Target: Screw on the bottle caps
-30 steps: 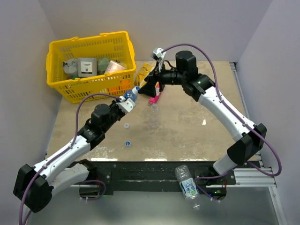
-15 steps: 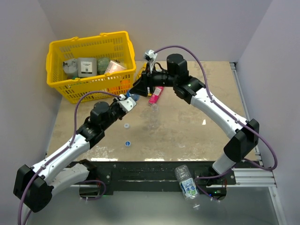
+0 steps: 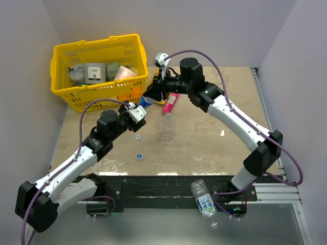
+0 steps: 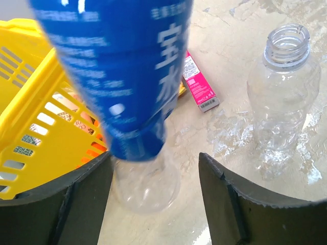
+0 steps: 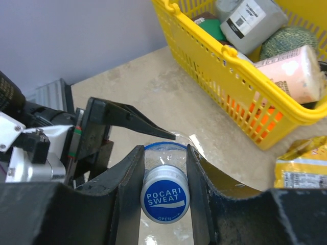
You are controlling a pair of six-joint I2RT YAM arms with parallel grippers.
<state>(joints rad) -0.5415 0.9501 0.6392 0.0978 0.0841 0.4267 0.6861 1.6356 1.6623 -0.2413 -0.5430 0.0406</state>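
R gripper [image 5: 163,149] clamped on blue cap [image 5: 164,199] of blue-label btl [image 4: 127,76], just beside basket [image 3: 66,64]. L gripper [image 4: 156,168] fingers apart round its base, no contact. L wrist shows open btl [image 4: 283,92] threads (pink packet [image 4: 200,88] near). Top view: 3 btls, third [image 3: 204,200] off table edge; 2 loose caps, whitish cap [image 3: 138,137], loose blue cap [image 3: 139,155].

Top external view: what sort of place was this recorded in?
Most likely a lab robot test cell: plain pale walls box in a worn tabletop, a metal rail runs along its near edge, and a yellow shopping basket holds assorted items.
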